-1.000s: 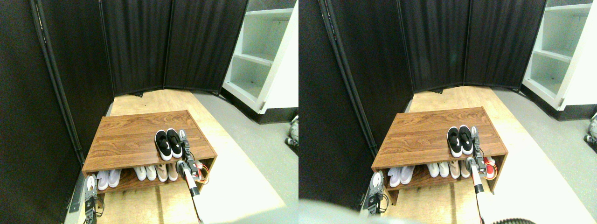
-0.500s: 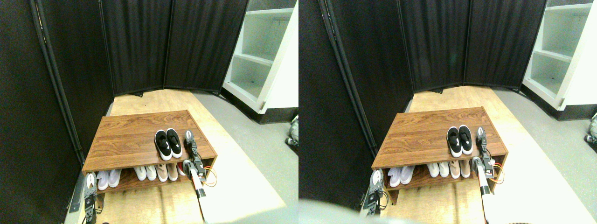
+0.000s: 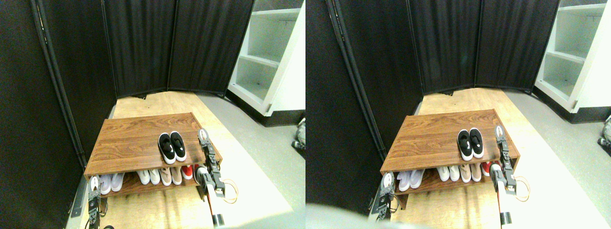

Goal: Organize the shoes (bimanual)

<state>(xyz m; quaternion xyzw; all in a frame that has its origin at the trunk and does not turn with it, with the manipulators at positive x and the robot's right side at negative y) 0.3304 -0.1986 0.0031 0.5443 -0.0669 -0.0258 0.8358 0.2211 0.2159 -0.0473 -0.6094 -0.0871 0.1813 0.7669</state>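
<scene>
Stereo pair view looks down on a low wooden shoe rack [image 3: 138, 138] standing on a pale wood floor in front of black folding screens [image 3: 176, 45], with a white shelving unit [image 3: 267, 57] at the far right. The shoes [image 3: 172, 147], a black pair with white soles, sit side by side and touching on the rack's top board, right of its middle and toward the near edge, toes pointing near. On the lower shelf stand a white pair [image 3: 110, 182] at the left, a white and beige group [image 3: 160, 176] in the middle, and a red shoe [image 3: 188, 171] at the right end.

The right gripper [image 3: 204, 137] is raised over the rack's right edge, just right of the black pair and not touching it; how far its fingers are spread I cannot tell, and nothing shows in its hold. The left gripper [image 3: 93, 183] hangs low by the rack's near left corner, well apart from the black pair; its fingers are too small to read, and it appears to hold nothing.
</scene>
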